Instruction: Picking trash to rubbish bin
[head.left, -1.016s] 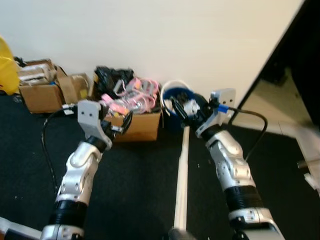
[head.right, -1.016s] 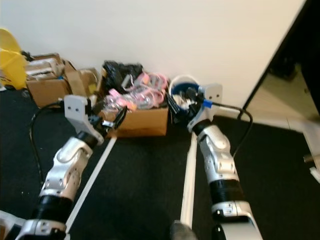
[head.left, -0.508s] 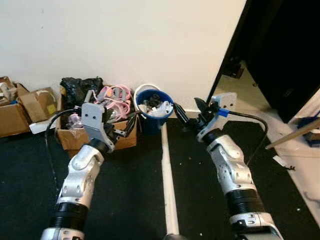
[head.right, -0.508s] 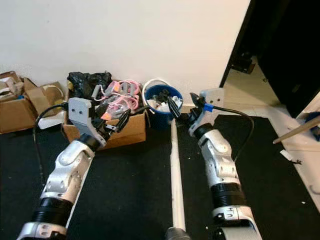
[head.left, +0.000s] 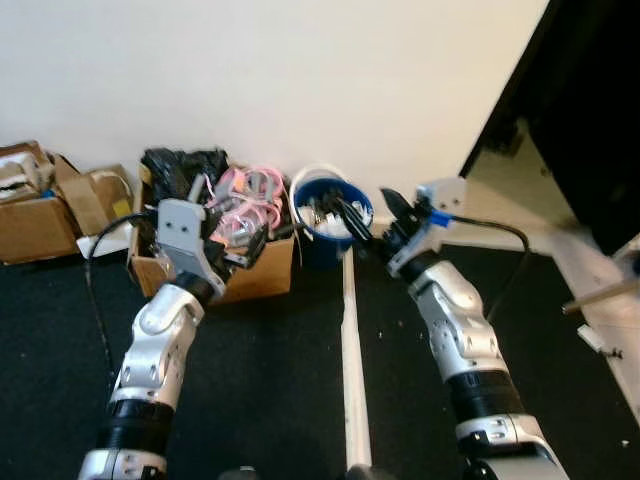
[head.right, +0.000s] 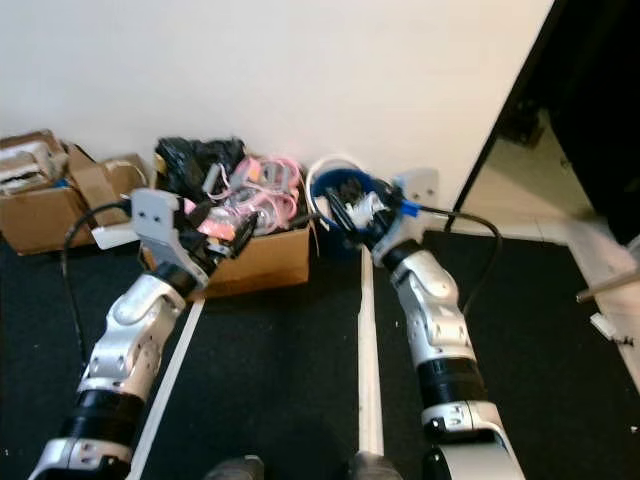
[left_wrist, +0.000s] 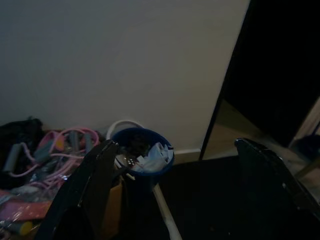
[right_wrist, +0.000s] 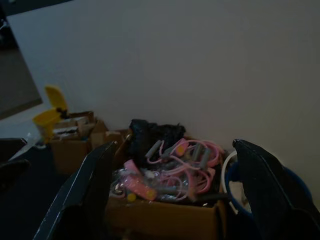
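We face a white wall (head.left: 300, 80) with a row of clutter at its foot, standing on dark carpet (head.left: 270, 390). The round blue plastic rubbish bin with a white handle (head.left: 330, 215) sits against the wall, already stuffed with white paper and dark scraps, and it touches the right side of an open brown cardboard box (head.left: 255, 275) heaped with pink cords and grey handles, with a crumpled black plastic bag (head.left: 180, 165) at the back of it. Our left gripper (head.left: 252, 243) is raised in front of that box, just above its front edge; in the left wrist view its two black fingers (left_wrist: 97, 185) stand wide apart with nothing between them, and the bin shows in the gap. Our right gripper (head.left: 370, 225) reaches to the bin's rim from the right; its fingers (right_wrist: 95, 185) are likewise spread wide and empty in the right wrist view, framing the box of pink cords. A strip of white tape runs along the floor from the bin towards us. Further left lie more brown cardboard boxes (head.left: 45, 205), and to the right a dark doorway (head.left: 590, 110) opens.
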